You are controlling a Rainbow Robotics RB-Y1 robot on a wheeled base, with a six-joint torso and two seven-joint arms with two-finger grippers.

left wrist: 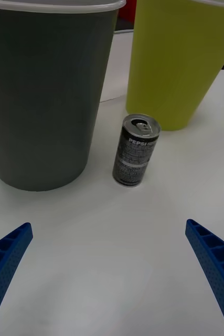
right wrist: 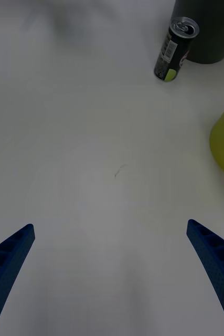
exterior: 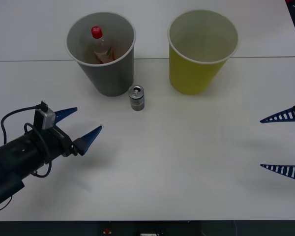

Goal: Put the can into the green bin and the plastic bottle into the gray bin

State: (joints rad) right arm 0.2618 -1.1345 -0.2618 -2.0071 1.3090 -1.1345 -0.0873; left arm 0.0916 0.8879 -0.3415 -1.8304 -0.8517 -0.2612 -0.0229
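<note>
The left arm (exterior: 19, 157) is black and bulky, with a small silver-grey box (exterior: 44, 118) on its wrist, possibly a camera, and black cables (exterior: 12, 118) looping around it. Both sets of jaws are blue, tapered to points and ribbed; the right fingers (exterior: 282, 116) show slotted ribs.

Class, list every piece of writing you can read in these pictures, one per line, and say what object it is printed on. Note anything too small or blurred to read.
"PEPSI": on the can, near its top.
Smaller print lower on the can: too small to read.
Label of the plastic bottle inside the gray bin: unreadable.
</note>
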